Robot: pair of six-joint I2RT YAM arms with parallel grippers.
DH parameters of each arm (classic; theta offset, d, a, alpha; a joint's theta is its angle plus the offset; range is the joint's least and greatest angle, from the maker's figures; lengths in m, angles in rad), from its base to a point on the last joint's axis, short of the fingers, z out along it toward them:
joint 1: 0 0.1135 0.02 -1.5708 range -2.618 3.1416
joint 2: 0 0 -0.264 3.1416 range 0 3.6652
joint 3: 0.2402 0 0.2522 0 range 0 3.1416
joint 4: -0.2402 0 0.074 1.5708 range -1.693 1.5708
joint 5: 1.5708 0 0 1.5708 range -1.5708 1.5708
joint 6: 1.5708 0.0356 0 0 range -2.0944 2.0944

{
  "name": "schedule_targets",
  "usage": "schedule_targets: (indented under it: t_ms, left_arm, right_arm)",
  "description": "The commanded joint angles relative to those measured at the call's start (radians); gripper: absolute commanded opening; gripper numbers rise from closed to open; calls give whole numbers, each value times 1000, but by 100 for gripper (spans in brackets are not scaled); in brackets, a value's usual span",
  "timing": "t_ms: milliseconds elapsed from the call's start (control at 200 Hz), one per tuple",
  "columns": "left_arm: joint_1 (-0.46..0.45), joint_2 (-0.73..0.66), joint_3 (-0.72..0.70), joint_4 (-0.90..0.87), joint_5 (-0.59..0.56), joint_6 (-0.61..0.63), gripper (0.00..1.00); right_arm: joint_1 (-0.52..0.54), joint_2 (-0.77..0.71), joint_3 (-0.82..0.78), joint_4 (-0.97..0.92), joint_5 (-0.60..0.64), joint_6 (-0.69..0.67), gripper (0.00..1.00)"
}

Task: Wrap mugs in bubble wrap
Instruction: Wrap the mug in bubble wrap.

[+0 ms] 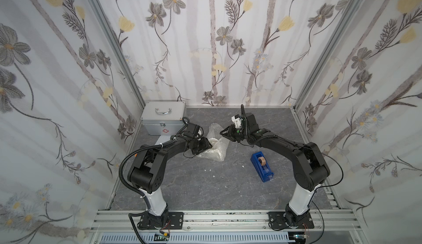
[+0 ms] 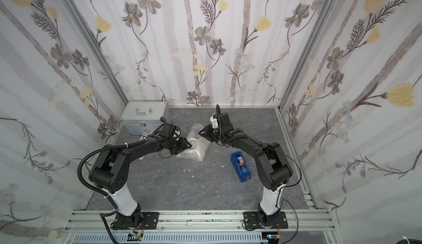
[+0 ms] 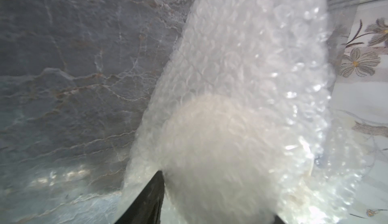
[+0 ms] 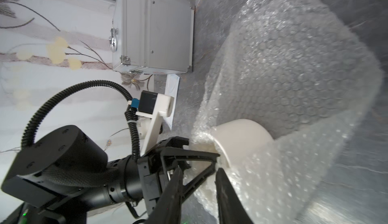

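The cream-white mug point(image 1: 213, 140) lies on its side on the bubble wrap point(image 1: 215, 153) in the middle of the grey table, seen in both top views. My left gripper point(image 1: 206, 145) is part open around the mug and a layer of wrap. In the left wrist view the mug point(image 3: 220, 149) shows as a pale shape under the wrap point(image 3: 241, 44), between the left gripper's point(image 3: 218, 193) fingers. A flap of wrap point(image 4: 294, 76) stands curled up behind the mug point(image 4: 241, 137). My right gripper point(image 4: 199, 170) hovers just right of the flap, part open, with nothing between its fingers.
A silver metal case point(image 1: 163, 119) stands at the back left against the wall. A blue tape dispenser point(image 1: 262, 166) sits right of centre, beside the right arm. Small white scraps point(image 1: 213, 176) lie on the table nearer the front. Flowered walls close in three sides.
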Motion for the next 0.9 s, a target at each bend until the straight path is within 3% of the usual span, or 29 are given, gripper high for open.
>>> schedule_targets:
  t_ms: [0,205,365,665,894]
  left_arm:
    - [-6,30,59,-117,-35,81,56]
    - [-29,105,200,-277,-80,205,56]
    - [-39,149,277,-335,-100,295,56]
    - [-39,234,404,-407,-89,418,55]
    - [-39,263,439,-436,-81,449,54]
  right_arm:
    - [-27,-37,-49,-73,38,-132,30]
    - [-68,-44,-66,-106,33,-209,31]
    - [-133,21,18,-109,-13,-281,44]
    - [-205,275,353,-221,-73,-441,60]
    - [-212,522,692,-404,-83,-565,62]
